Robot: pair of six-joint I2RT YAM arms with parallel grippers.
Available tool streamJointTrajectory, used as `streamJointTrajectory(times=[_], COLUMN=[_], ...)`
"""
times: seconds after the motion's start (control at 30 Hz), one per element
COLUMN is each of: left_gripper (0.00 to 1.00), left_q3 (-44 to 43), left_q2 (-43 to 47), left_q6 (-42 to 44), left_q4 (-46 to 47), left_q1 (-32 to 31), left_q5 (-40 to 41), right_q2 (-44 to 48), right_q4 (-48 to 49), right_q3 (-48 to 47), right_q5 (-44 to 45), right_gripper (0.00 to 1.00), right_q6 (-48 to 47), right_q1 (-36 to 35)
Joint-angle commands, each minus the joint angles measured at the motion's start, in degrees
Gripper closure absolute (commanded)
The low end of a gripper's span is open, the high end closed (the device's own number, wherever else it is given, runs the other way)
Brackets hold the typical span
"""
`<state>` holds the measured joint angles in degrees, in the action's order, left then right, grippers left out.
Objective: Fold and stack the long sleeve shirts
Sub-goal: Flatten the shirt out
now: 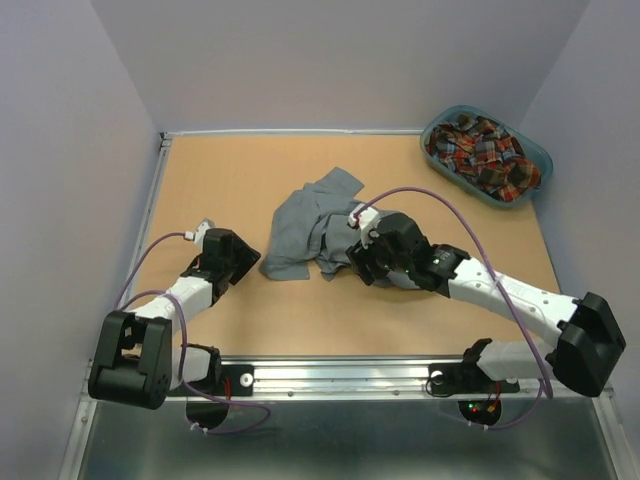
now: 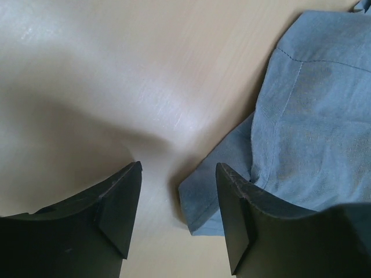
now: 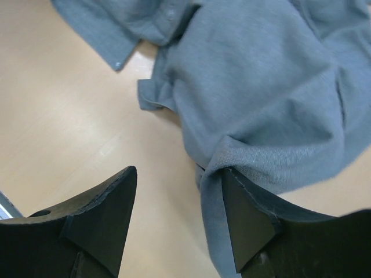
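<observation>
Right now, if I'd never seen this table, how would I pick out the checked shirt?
Look to the far right corner of the wooden table, where a teal oval basket sits. The plaid shirt is bundled inside it. It is red, navy and yellow checked, unlike the plain grey shirt crumpled mid-table.

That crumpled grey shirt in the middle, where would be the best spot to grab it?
Probably the flat corner at the near-left edge of the grey shirt, approached from the left across bare table. It sticks out of the crumpled heap as a thin flap lying flat, and the open left gripper sits just beside it.
</observation>
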<state>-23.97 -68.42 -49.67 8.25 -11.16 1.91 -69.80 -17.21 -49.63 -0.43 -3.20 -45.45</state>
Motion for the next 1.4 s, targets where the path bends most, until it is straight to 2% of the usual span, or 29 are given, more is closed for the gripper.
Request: streamJointTrajectory(times=[0.0,0.23,0.33,0.47,0.57,0.67,0.8,0.97,1.17,1.37], left_gripper=[0.37,0.44,0.47,0.51,0.52,0.56,0.63,0.80,0.81,0.81], left_q3=[0.5,1.9,1.9,1.2,0.2,-0.5,0.1,0.3,0.1,-0.6], left_q2=[-2.1,-2.9,-3.0,-3.6,-4.4,-4.4,-4.0,-3.6,-2.2,-1.2], left_q6=[-1.6,-3.4,-3.7,-4.3,-4.5,-3.9,-4.1,-3.9,-2.3,-1.6], left_q4=[5.4,9.4,9.9,11.2,11.9,11.9,12.1,12.5,11.9,10.3], left_q1=[-0.1,-0.5,-0.6,-0.6,-0.6,-0.6,-0.6,-0.6,-0.6,-0.6], left_q5=[-3.6,-6.2,-6.0,-6.4,-6.9,-7.3,-7.2,-7.8,-7.5,-6.1], right_q2=[-3.1,-10.9,-12.5,-12.6,-11.2,-9.0,-7.2,-7.4,-8.6,-17.1], right_q4=[7.6,13.5,13.7,13.7,13.7,13.2,13.3,13.3,13.1,13.2], right_q3=[-3.3,-6.4,-7.9,-7.3,-4.8,-4.0,-4.5,-6.4,-8.6,-13.1], right_q5=[-4.7,0.2,6.3,14.5,16.9,13.0,13.2,13.2,8.5,-2.6], right_gripper=[0.35,0.34,0.33,0.33,0.34,0.36,0.36,0.35,0.29,0.28], right_q6=[-1.3,-4.3,-4.9,-5.0,-4.5,-4.5,-5.2,-6.5,-10.8,-13.8], right_q1=[-4.0,-10.0,-10.6,-10.6,-10.6,-10.8,-11.4,-11.5,-11.5,-12.2])
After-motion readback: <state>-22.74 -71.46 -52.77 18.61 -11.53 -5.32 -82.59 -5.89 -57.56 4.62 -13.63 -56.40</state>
